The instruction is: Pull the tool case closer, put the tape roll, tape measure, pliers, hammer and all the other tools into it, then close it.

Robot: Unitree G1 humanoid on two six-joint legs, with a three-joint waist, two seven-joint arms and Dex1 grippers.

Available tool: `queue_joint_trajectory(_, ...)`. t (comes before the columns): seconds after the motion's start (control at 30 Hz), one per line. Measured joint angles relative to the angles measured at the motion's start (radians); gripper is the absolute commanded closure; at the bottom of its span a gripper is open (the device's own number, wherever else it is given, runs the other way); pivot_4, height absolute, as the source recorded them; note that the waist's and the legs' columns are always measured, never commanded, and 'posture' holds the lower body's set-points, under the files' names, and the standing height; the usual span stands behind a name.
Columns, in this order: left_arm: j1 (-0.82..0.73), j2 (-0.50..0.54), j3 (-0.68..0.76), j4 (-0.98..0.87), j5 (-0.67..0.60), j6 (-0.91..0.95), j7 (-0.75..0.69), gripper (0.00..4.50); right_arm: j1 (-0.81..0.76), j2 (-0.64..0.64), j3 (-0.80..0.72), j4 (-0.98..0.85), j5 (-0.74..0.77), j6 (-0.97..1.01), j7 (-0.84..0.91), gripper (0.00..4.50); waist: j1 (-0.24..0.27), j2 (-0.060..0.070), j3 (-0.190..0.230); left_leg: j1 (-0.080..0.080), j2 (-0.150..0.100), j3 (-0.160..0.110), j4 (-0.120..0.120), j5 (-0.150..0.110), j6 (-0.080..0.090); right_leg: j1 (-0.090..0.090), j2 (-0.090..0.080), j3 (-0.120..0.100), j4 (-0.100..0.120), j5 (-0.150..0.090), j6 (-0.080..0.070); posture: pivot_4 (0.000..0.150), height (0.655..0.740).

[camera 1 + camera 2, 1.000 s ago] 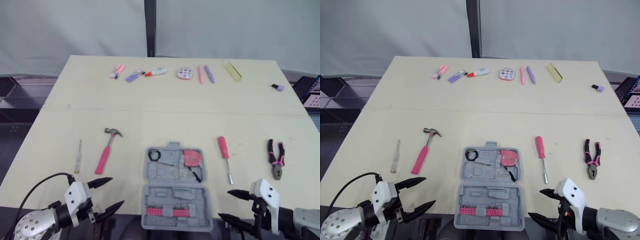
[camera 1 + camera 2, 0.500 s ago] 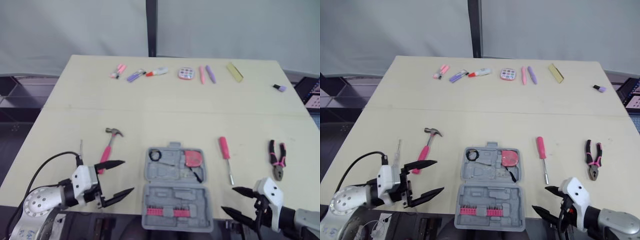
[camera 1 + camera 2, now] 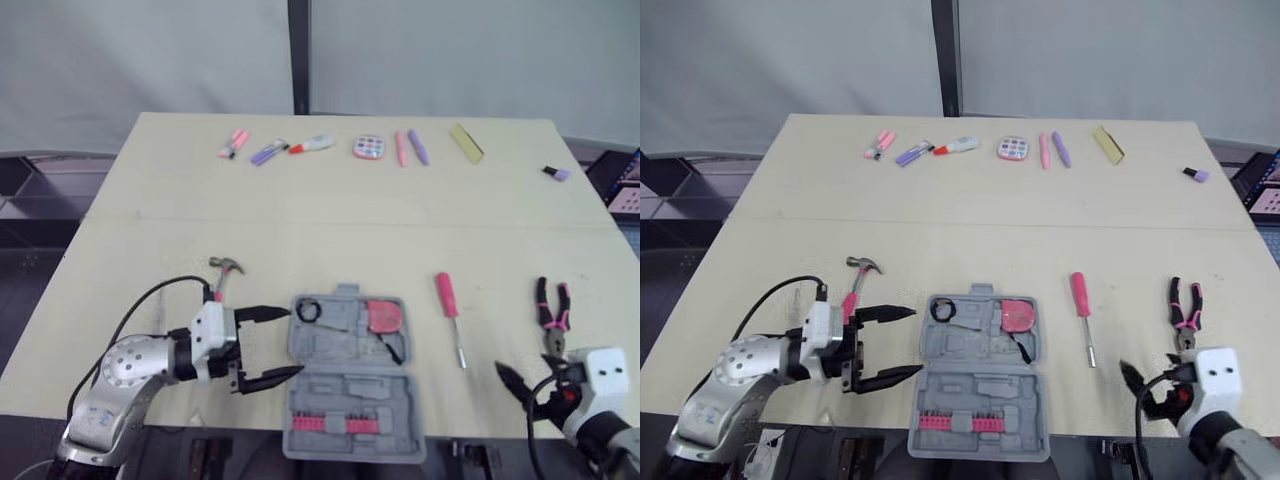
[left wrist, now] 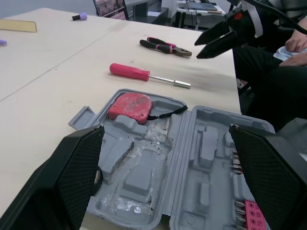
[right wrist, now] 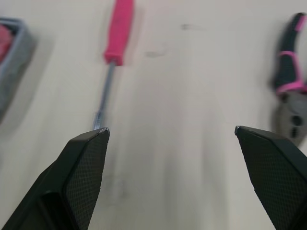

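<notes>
Grey tool case (image 3: pixel 345 395), lid open, at table's front edge; left gripper (image 3: pixel 292 342), fingers spread, just beside its left side, likely to drag it; right gripper (image 5: pixel 170 129), fingers apart, near pliers (image 3: pixel 553 318).

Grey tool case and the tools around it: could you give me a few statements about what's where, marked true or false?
The grey plastic tool case lies open. True.
The red tape measure sits inside it. True.
The pink-handled screwdriver is packed in the case. False: it lies on the pale table, right of the case.
The left fingers are shut on the pink-handled hammer. False: they are open beside the case; the hammer lies on the table.
The black-and-pink pliers lie on the table. True.
</notes>
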Motion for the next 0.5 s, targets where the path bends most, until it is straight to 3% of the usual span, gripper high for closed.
queue_joint_trajectory(0.5, -0.02, -0.022, -0.041, 0.003, 0.035, 0.0, 0.031, 0.0, -0.37, -0.056, 0.012, 0.312, -0.078, 0.141, -0.198, 0.06, -0.019, 0.005, 0.001, 0.001, 0.0, 0.0, 0.001, 0.0, 0.0, -0.001, 0.0, 0.001, 0.006, 0.0, 0.0, 0.15, 0.7134)
